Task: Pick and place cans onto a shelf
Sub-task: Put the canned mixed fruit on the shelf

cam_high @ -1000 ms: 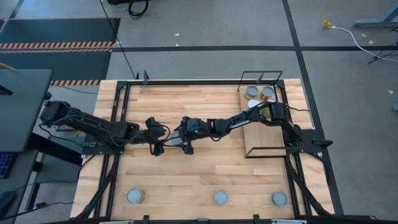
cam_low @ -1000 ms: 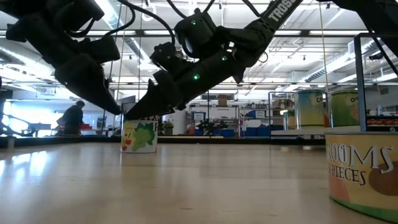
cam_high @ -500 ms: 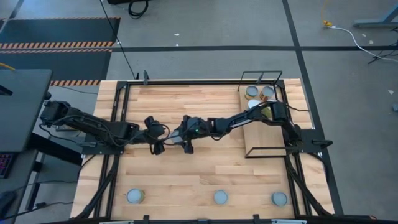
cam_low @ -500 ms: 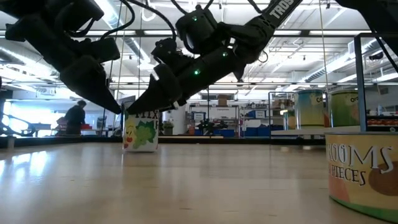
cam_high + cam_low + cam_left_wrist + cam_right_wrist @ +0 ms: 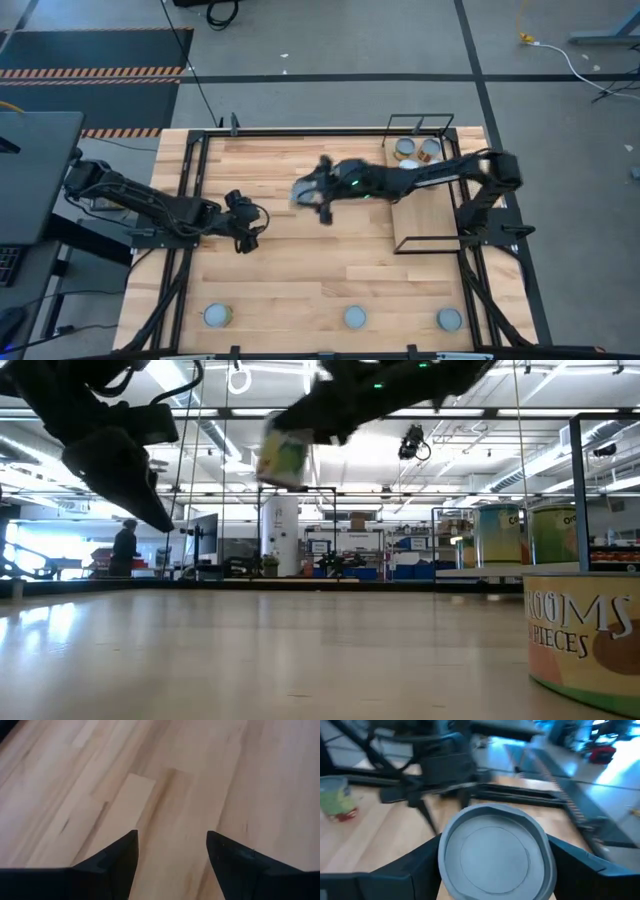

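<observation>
The right gripper (image 5: 309,192) is clamped on a can (image 5: 492,853), one dark finger (image 5: 390,870) pressed to each side of it, the grey round top facing the wrist camera. In the low view that can (image 5: 281,458) hangs tilted, well above the table (image 5: 300,270), its green-and-yellow label blurred. From above it sits over the middle of the table, toward the far edge, apart from the shelf (image 5: 420,215) on the right.

The left gripper (image 5: 240,238) hovers over the table's left-centre with its fingers (image 5: 112,862) spread wide and nothing between them, only bare planks beneath.

Two cans (image 5: 406,147) stand on the far end of the shelf, side by side; a third pale shape near them is half hidden by the right arm, so I can't say what it is. Three more cans sit along the near edge: left (image 5: 217,316), middle (image 5: 355,317) and right (image 5: 449,319). The middle one looms large at the low view's edge (image 5: 585,635).

A person (image 5: 125,545) stands far off in the room.
</observation>
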